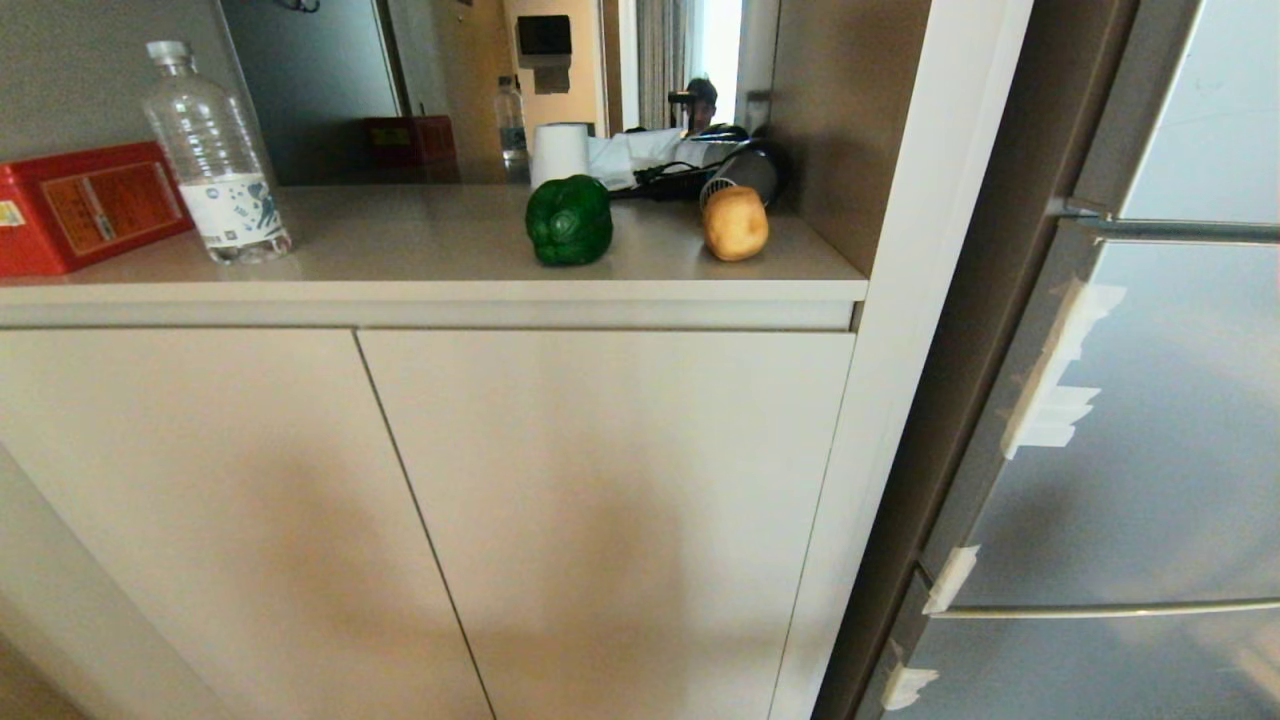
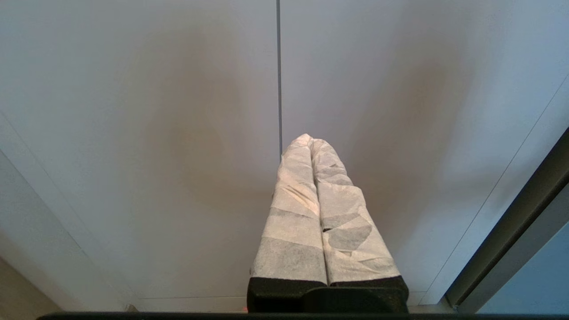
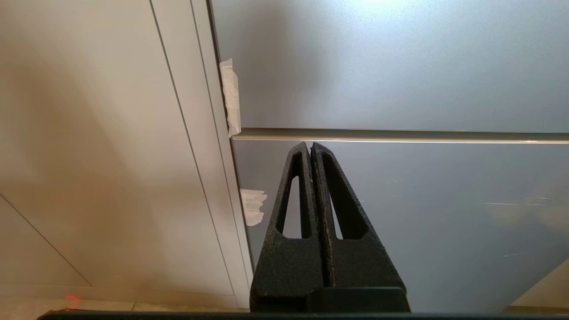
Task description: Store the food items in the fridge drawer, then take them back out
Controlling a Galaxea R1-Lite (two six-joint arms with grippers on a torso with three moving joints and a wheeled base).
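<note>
My right gripper [image 3: 310, 146] is pinched fully together, its bare black ribbed fingers meeting at the tips and holding nothing; it hangs low in front of the silver-blue fridge [image 3: 400, 213], pointing at the horizontal metal handle bar [image 3: 400, 135] at its twelve o'clock. I judge that a sensible parking spot, since the fridge front has to come open before anything can be stored. My left gripper [image 2: 310, 141] is equally squeezed closed and empty, its fingers wrapped in white fibrous tape (grip padding, I would guess), facing the matte beige cabinet doors [image 2: 178, 133] right by the seam between them.

Neither arm shows in the head view. On the smooth pale countertop [image 1: 420, 250] the bell pepper [image 1: 569, 220] sits near the middle, glossy, dark green and lobed; the potato [image 1: 735, 223] lies at its three o'clock, apart from it, round, dull tan-yellow. Both stand near the front edge, easy to reach. Well off at the pepper's nine o'clock stand a clear ribbed water bottle [image 1: 215, 160] and a red box [image 1: 85, 205]. The fridge drawer is not visible; the fridge fronts are closed, so nothing is stored yet.
</note>
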